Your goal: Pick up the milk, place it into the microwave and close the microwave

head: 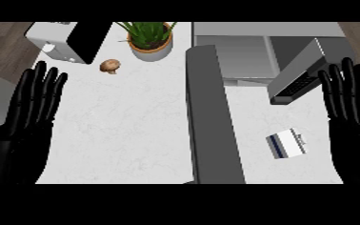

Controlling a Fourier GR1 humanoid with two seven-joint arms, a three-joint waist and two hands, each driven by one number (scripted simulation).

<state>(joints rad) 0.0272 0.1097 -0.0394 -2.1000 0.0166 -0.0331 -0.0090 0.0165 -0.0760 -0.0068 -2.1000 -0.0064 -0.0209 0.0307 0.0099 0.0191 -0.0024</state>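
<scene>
the white marbled desk fills most of the head view; the milk, a small white carton with a dark blue band, lies on its side on the desk at the right, near the front edge, touched by neither hand; the microwave sits at the back right, grey, its cavity showing as a lighter grey box; its control panel stands at the right, a dark strip showing at its lower end, just behind and above the milk; its open door, a long dark grey slab, runs from the microwave's left corner down to the desk's front edge, parting the milk's side from the wider left side.

the left hand shows at the left edge, released, its fingers straight and pointing up, holding nothing; the right hand shows at the right edge, likewise released with straight fingers up, just beside the control panel and well apart from the milk.

at the back stands a potted plant in a tan pot; a small brown mushroom lies just left of it; a white and black appliance sits in the back left corner.
</scene>
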